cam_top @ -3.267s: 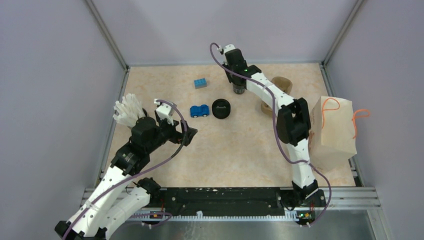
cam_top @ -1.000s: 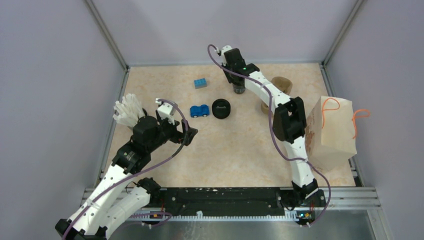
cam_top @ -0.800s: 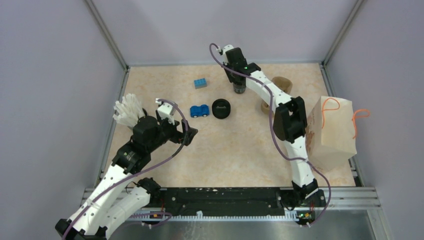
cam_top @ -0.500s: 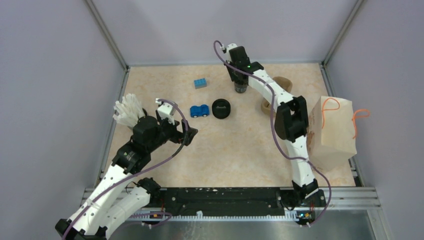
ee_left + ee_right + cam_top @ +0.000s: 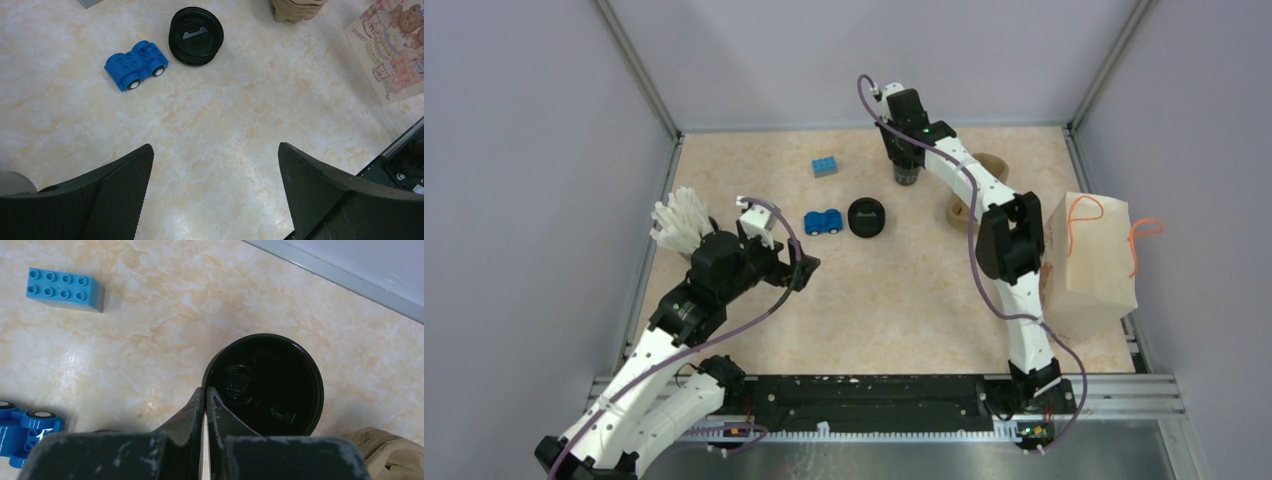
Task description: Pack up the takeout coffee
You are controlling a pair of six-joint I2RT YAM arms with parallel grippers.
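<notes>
- The right gripper (image 5: 205, 390) has its jaws pressed almost together, pinching the wall of the takeout coffee cup (image 5: 270, 385) at the cup's 9 o'clock rim, one finger inside and one outside.
- In the top view the cup (image 5: 908, 177) stands upright and open towards the 12 o'clock edge of the desk (image 5: 894, 300), under the right gripper (image 5: 906, 160).
- The flat black lid (image 5: 867, 216) lies on the desk at about 7 o'clock from the cup, apart from it.
- A blue toy car (image 5: 823, 221) sits just beside the lid at its 9 o'clock; a blue brick (image 5: 825, 166) lies at 12 o'clock from the car.
- The left gripper (image 5: 215, 150) hovers over bare desk with jaws spread wide and nothing between them; the lid (image 5: 196, 36) and the car (image 5: 136, 65) lie beyond its fingertips.
- A brown pulp carrier (image 5: 989, 165) sits at 3 o'clock from the cup, partly hidden behind the right arm.
- A paper bag (image 5: 1094, 265) with orange handles stands at the desk's 3 o'clock edge.
- A cup of white utensils (image 5: 679, 220) stands at the 9 o'clock edge.
</notes>
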